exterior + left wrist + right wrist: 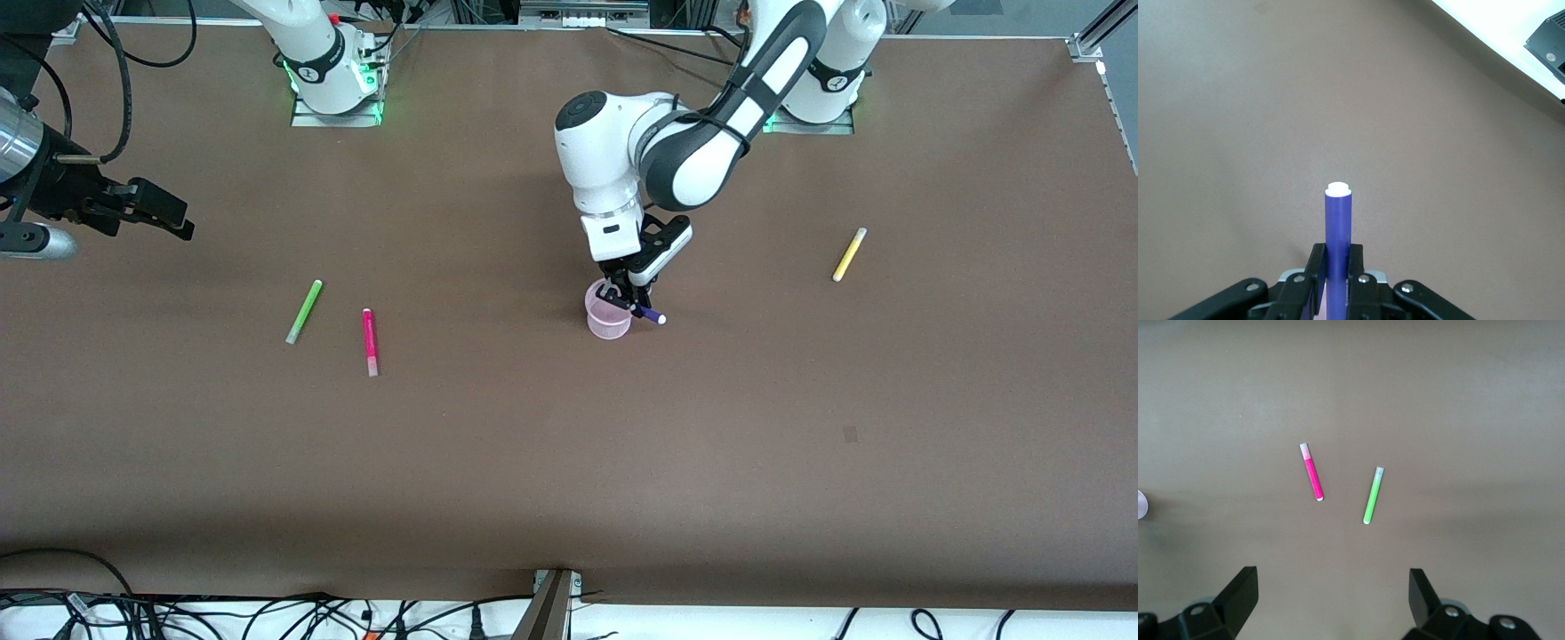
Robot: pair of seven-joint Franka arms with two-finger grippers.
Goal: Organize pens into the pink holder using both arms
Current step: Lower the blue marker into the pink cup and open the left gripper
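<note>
The small translucent pale-pink plastic holder (609,320) stands upright near the middle of the brown worktop (569,444). Right over its rim hangs the left arm's black two-finger gripper (629,300), whose jaws are clamped on the dark purple pen (649,314). That pen lies tilted in the grip, its pale whitish end sticking out to the side of the holder toward the left arm's end of the worktop. In the left wrist view the purple pen (1337,247) runs straight out from between the gripper's black fingers (1315,277), which press it from both sides, with bare worktop under it.

Three more pens lie flat on the worktop. The thin yellow pen (849,254) rests well apart from the holder, toward the left arm's end. The magenta-pink pen (370,342) and the light green pen (304,311) lie near each other toward the right arm's end, the pink one closer to the holder and slightly nearer the front camera.

The right arm's gripper (160,216) waits in the air over the right arm's end of the worktop, its jaws spread wide and holding nothing. Its wrist view looks down on the pink pen (1311,472) and the green pen (1372,496) between its open fingers (1238,590).
</note>
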